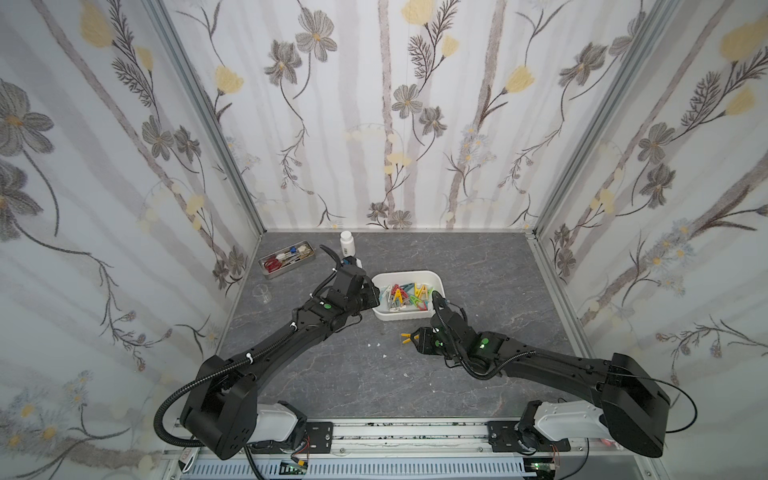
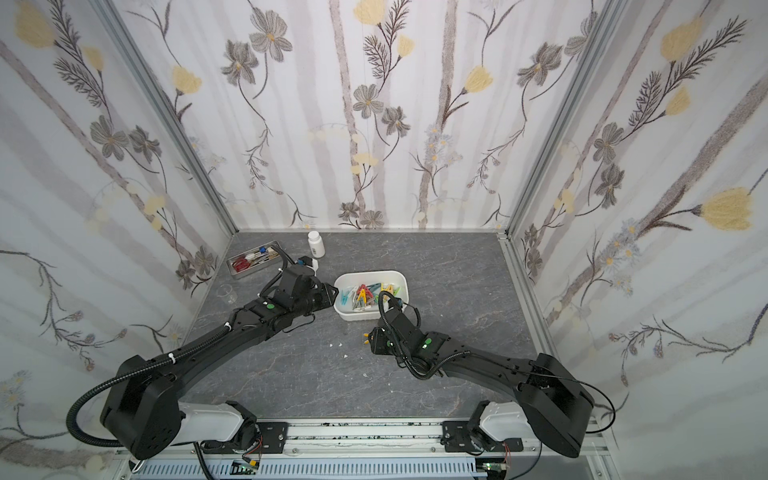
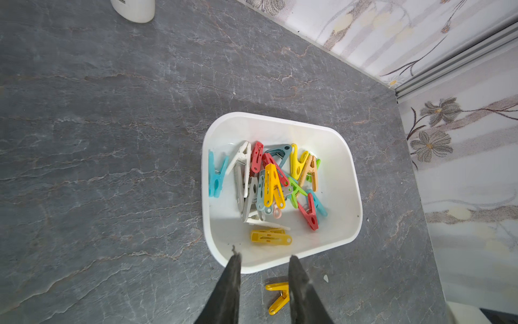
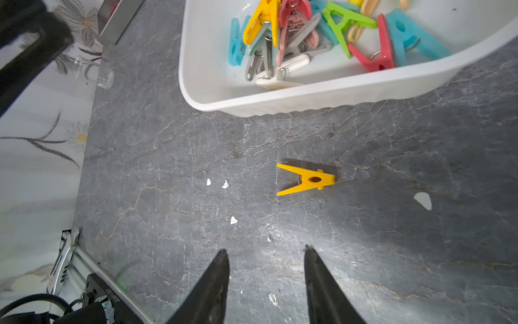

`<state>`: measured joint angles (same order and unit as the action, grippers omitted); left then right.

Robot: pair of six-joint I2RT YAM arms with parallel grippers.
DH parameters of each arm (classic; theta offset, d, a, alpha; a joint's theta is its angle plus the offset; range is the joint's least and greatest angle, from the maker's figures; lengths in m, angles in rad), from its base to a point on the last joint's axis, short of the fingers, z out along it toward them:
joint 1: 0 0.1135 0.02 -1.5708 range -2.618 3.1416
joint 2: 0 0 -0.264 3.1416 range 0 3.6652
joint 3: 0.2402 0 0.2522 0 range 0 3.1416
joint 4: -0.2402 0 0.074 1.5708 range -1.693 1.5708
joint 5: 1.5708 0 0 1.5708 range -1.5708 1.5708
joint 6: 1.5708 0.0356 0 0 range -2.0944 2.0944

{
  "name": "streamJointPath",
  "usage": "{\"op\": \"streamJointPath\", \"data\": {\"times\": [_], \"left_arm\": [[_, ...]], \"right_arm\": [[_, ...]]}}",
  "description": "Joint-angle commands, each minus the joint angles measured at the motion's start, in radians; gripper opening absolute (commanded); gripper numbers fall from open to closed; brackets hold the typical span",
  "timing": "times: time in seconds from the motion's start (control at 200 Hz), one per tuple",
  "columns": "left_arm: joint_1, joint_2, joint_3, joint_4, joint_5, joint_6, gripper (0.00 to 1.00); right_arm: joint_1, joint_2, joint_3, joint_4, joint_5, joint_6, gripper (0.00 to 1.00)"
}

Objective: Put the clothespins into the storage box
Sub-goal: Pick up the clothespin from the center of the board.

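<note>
Right gripper (image 4: 265, 249): fingers spread, nothing between them, hanging over bare tabletop. Ahead of the tips, apart from them, lies the one yellow clothespin (image 4: 308, 179) outside the tub, flat on its side and near the tub's wall.

Left gripper (image 3: 264, 255): fingers also parted and empty, poised over one end of the storage box (image 3: 269, 120). The same yellow pin is on the table just beyond that end.

Risks, as I judge them:
- The pin lies low and flat on a smooth top. Fingers closing off-centre could skid it away or flick it toward the tub wall.
- Squeezing the splayed handle end would open the spring, and the pin could pop free.
- Both arms converge on the tub. If both go for the pin, the wrists could knock together.
- The left fingers sit close to the rim. A dip could catch it and shove the tub.
- The walls are shallow, so a release from too high could bounce the pin out.

Containers:
- Storage box: a loose heap of clothespins (image 3: 273, 185) in yellow, red, teal, green, grey, white and peach. One yellow pin lies apart from the heap.
- Grey metal tray (image 1: 291, 266), well apart at the back: red-handled scissors and small tools.
- Clear beaker (image 1: 262, 294): looks empty.
- White bottle (image 1: 347, 243): capped, contents unseen.
</note>
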<state>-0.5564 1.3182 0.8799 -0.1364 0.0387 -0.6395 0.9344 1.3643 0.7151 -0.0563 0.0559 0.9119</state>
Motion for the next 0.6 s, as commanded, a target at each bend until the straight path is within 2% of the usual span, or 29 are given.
{"op": "streamJointPath", "data": {"times": [0.0, 0.135, 0.325, 0.505, 0.595], "left_arm": [[0.001, -0.033, -0.028, 0.049, -0.021, -0.006, 0.3], [0.001, -0.056, -0.055, 0.056, -0.016, -0.003, 0.3], [0.001, -0.109, -0.081, 0.069, -0.005, 0.011, 0.32], [0.005, -0.134, -0.09, 0.07, 0.003, 0.022, 0.32], [0.006, -0.151, -0.106, 0.079, 0.011, 0.02, 0.33]], "right_arm": [[0.001, 0.048, 0.014, 0.076, -0.048, 0.074, 0.45], [0.001, 0.113, 0.031, 0.073, -0.071, 0.09, 0.45], [0.001, 0.142, 0.079, 0.054, -0.035, 0.091, 0.44], [0.001, 0.166, 0.081, 0.025, -0.004, 0.104, 0.37], [0.001, 0.176, 0.082, 0.021, 0.007, 0.11, 0.36]]}}
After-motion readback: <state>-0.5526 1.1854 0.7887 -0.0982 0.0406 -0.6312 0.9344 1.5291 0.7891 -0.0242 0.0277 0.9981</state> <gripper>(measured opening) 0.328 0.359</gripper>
